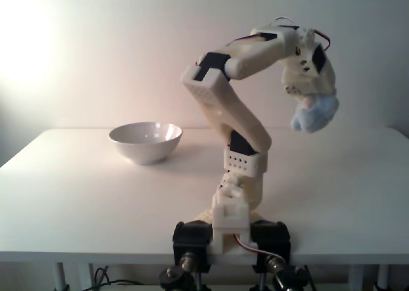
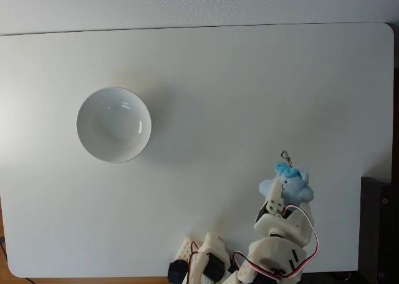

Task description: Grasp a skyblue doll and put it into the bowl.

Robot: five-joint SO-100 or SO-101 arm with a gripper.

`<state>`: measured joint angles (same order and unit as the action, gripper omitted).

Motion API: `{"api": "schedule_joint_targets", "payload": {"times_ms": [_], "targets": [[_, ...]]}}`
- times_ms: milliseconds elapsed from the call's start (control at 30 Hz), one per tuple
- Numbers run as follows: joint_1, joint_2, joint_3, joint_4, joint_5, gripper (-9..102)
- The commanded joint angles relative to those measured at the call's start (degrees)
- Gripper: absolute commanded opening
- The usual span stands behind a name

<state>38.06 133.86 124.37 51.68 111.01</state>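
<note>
The gripper (image 1: 312, 112) pinches the skyblue doll (image 1: 316, 116) high above the white table (image 2: 249, 78), well right of the bowl (image 2: 113, 124); bare tabletop lies between them, its edges distant.

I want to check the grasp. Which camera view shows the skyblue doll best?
The fixed view from above shows the skyblue doll best: its face, blue tuft and small metal clasp are visible, with the fingers on it. The fixed view from the side shows the doll as a pale blue lump, lifted above the table.
</note>
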Motion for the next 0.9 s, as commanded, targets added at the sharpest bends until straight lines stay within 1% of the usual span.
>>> {"api": "schedule_joint_targets", "payload": {"times_ms": [0, 200, 700, 867], "targets": [[-2.55, 4.04, -2.2, 0.18, -0.44, 5], [-10.37, 4.22, -8.26, 0.18, -0.62, 8], [-30.5, 3.16, -18.81, -0.7, -0.62, 8], [-35.86, -1.23, -22.68, -0.7, -0.53, 8]]}}
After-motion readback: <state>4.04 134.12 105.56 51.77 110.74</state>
